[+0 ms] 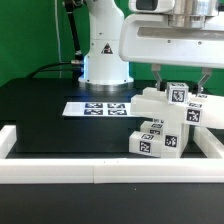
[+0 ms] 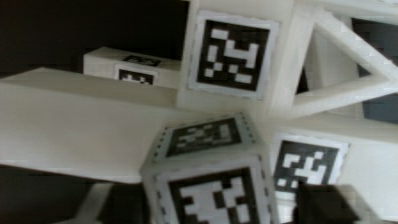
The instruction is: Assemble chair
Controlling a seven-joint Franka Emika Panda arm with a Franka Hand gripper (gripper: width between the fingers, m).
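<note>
Nearest, along the front edge: a long white rail (image 1: 100,172), bordering the black tabletop (image 1: 40,125). Just behind it, toward the exterior view's right: the chair (image 1: 160,125), partly built, a cluster of white tagged pieces stacked and touching, standing on the tabletop. Low at the front of the cluster, two tagged bars (image 1: 155,145), one above and behind the other. Above them a flat plate (image 1: 150,103), and at the top a tagged block (image 1: 178,95).

Directly over that top block, the jaws, hanging from the arm's white wrist (image 1: 170,35), with dark fingers (image 1: 160,78) set wide, one on either side of the block. Cannot tell whether pressed against it or merely straddling it. Up close in the wrist view, tagged faces (image 2: 235,52) and a slanted bar (image 2: 347,68), a dark fingertip at the lower right.

Farther back, flat on the tabletop, the marker board (image 1: 98,108); behind that, the robot base (image 1: 100,60).

Judged as mid-assembly: seating or adjusting an upper piece on the half-built chair. Called for next, probably: a firm, square hold on the top block, careful lining-up with the piece beneath, and a steady press without toppling the stack.
</note>
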